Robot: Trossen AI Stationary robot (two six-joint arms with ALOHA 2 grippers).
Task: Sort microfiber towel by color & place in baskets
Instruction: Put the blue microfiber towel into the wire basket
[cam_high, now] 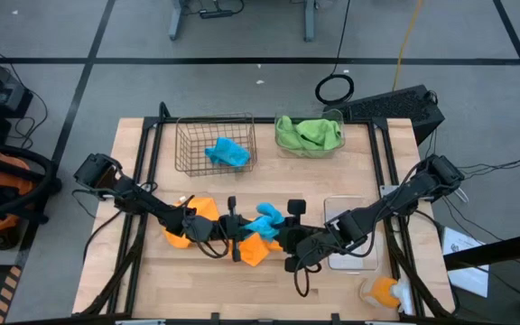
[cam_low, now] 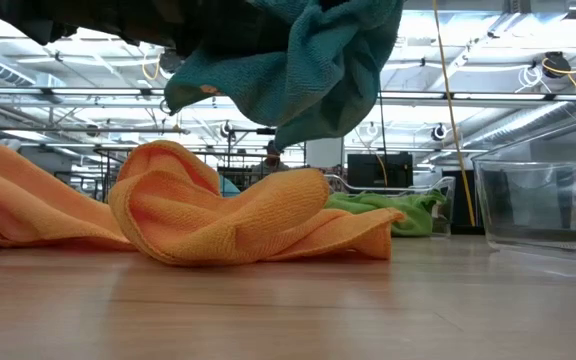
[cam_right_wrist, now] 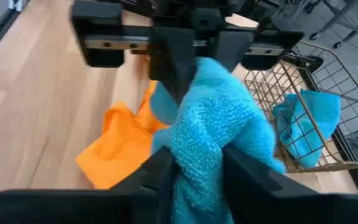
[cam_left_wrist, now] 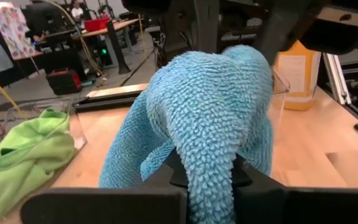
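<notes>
Orange towels (cam_high: 192,219) lie under both arms mid-table; a blue one sits in the wire basket (cam_high: 188,144) (green in a clear bin (cam_high: 334,117)). Both arms reach inward, meeting. Left gripper (cam_left_wrist: 207,177) pinches the blue towel (cam_high: 265,219); right gripper (cam_right_wrist: 194,165) straddles it, fingers narrow.

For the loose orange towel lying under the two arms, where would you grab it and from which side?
Take the orange towel at its raised rolled fold, coming straight down from above. That hump stands clear of the table, so fingers can close across it. The blue towel, pinched by the left claw, hangs right over it, so it must clear first.
</notes>
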